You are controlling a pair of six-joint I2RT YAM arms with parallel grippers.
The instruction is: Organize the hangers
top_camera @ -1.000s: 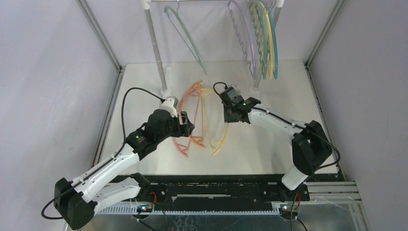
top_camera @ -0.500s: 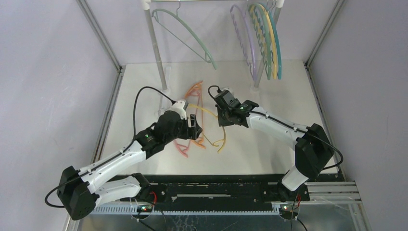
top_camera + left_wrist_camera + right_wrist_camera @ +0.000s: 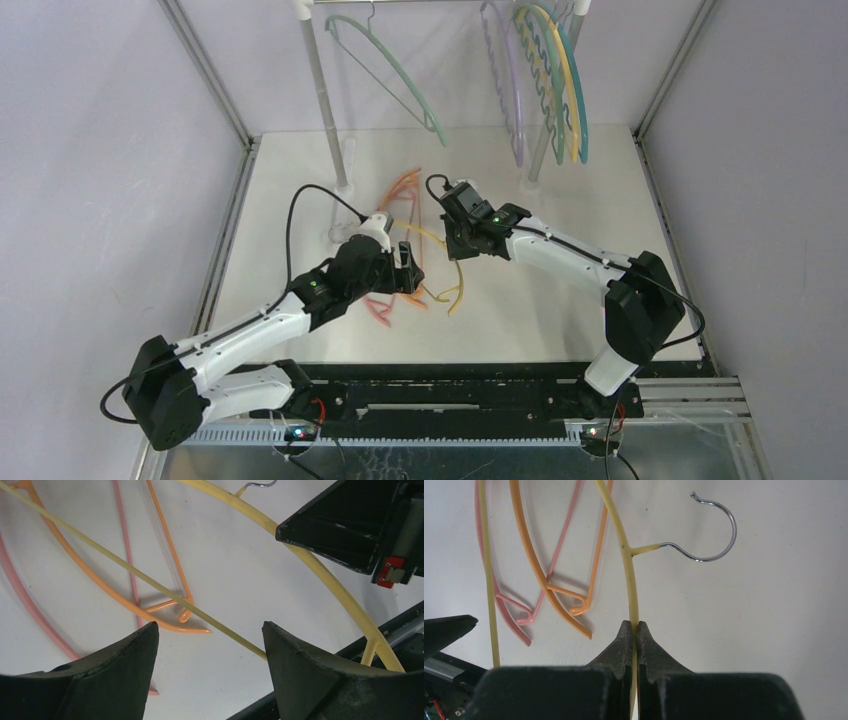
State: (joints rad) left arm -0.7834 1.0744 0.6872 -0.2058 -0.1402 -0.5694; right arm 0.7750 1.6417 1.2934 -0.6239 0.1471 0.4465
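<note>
My right gripper is shut on the curved arm of a yellow hanger, just below its metal hook. In the top view the right gripper holds that yellow hanger over the middle of the table. My left gripper is open just to its left. The yellow hanger's thin straight bar runs between the open left fingers, close to the right one, untouched. An orange hanger and a pink hanger lie flat on the table beneath.
A white-and-metal rail frame stands at the back. It carries a green hanger on the left and lilac, yellow and teal hangers bunched on the right. Grey walls close in both sides of the table.
The left gripper moved right, up to the yellow hanger's bar. The right gripper shifted left with the yellow hanger, turning it. The green hanger on the rail swung.
</note>
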